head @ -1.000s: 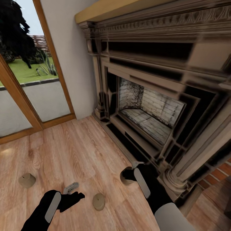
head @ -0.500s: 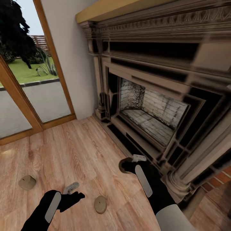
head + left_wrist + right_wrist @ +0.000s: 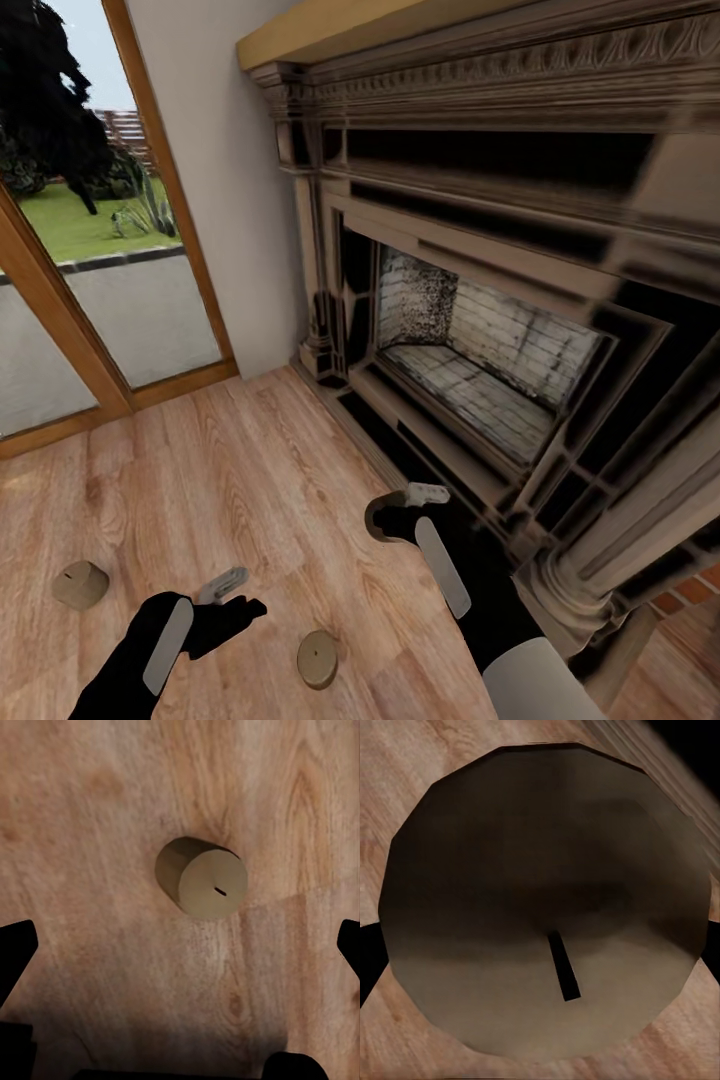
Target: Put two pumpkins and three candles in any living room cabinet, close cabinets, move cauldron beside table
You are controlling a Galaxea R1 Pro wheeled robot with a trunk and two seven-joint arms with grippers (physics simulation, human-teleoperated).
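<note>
Candles are seen lying on the light wood plank floor in the head view: one olive-grey stub far toward the robot's left, a second stub between the two arms with its flat top and a small wick mark turned upward, and a third partly hidden at the right gripper, just in front of the brick fireplace. The right gripper is closed around that third candle, one pale finger being visible across its top. The left gripper is held low above the floor, between the far-left stub and the middle stub and touching neither; whether its fingers are apart cannot be told from this view. A glass door with a wooden frame is seen at the left, with lawn beyond it, and a tan mantel shelf tops the fireplace surround.

In the left wrist view, one candle is seen tilted on the wood floor, its round top and short dark wick facing the camera. The dark fingertips are spread wide at opposite edges of the picture, well apart from the candle.

In the right wrist view, the round top of the gripped candle is seen very close, with a short black wick near its middle. Dark finger edges are pressed against its two sides, and wood floor is visible around it.
</note>
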